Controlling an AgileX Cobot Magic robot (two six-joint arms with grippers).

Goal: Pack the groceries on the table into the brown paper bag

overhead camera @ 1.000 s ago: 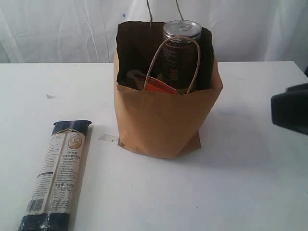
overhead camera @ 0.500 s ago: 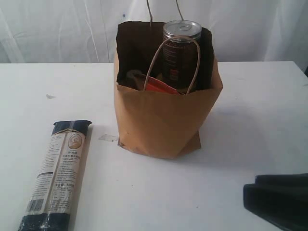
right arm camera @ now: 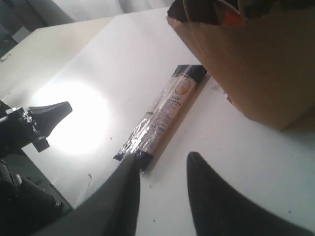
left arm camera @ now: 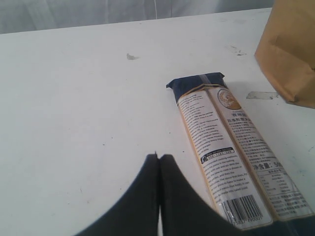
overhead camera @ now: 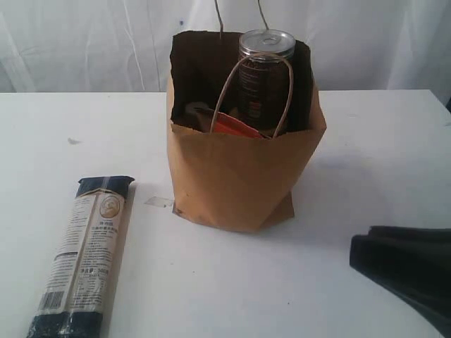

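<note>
Item left: pasta packet [overhead camera: 83, 257] flat on table [overhead camera: 366, 141], lower left of exterior frame; brown paper bag [overhead camera: 239, 176] upright, centre. Pincers: left gripper [left arm camera: 158, 156] pressed together, empty; right gripper [right arm camera: 162, 160] part-spread, empty. Advise: grip packet across narrow width, mid-length; lower end-first into bag.

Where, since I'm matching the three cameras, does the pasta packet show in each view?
Exterior: pasta packet lies flat at lower left.
Left wrist: lying just beside the shut left gripper.
Right wrist: just ahead of the open right gripper.
Shared landmark: the brown paper bag, in all three.
</note>
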